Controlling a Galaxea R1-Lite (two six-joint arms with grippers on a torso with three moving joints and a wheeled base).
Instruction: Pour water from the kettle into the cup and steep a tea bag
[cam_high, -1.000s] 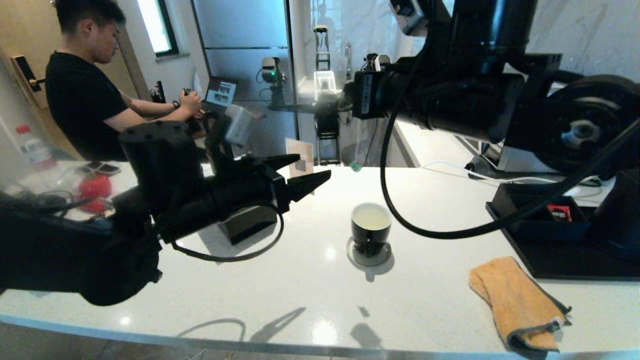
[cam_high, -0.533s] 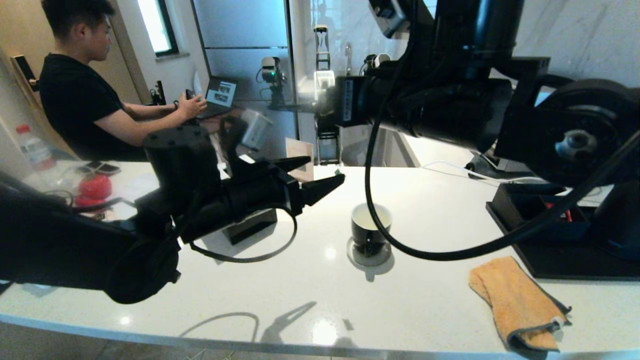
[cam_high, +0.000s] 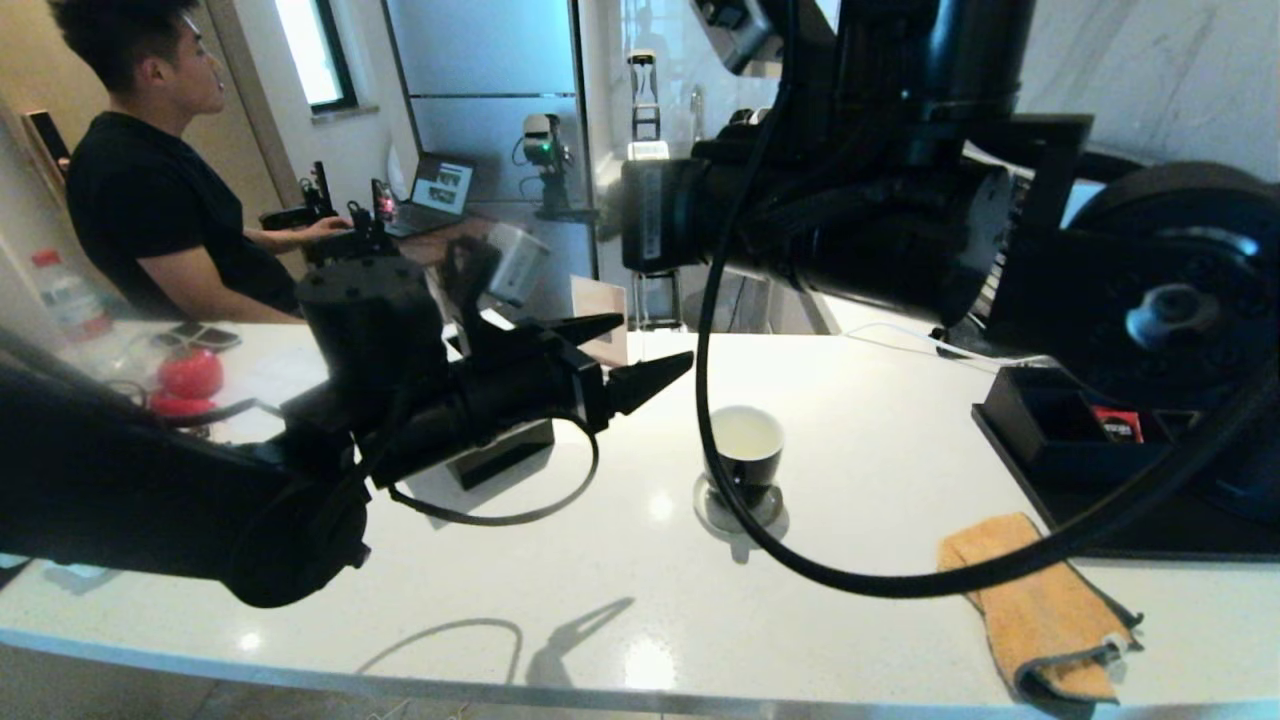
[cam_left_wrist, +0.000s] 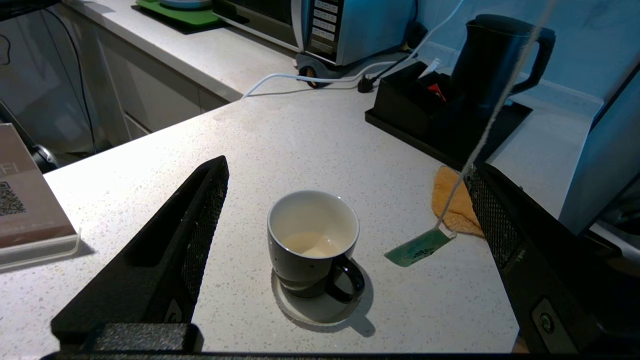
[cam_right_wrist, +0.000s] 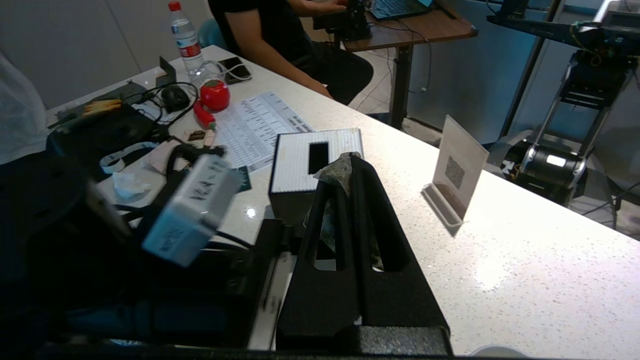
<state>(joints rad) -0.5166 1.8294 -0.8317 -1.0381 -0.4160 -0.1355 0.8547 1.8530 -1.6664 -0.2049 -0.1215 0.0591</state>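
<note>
Above the desk (cam_high: 620, 560), the bag (cam_right_wrist: 336, 172) is now pinched in the shut right end effector (cam_right_wrist: 345, 170) alone, freed by the wide-open left end effector (cam_high: 625, 355), so closing the left one on the hanging string looks next.

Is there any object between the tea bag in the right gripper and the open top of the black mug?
Nothing visible. The glossy black mug stands uncovered on its grey coaster; only the bag's string and green tag hang beside it.
</note>
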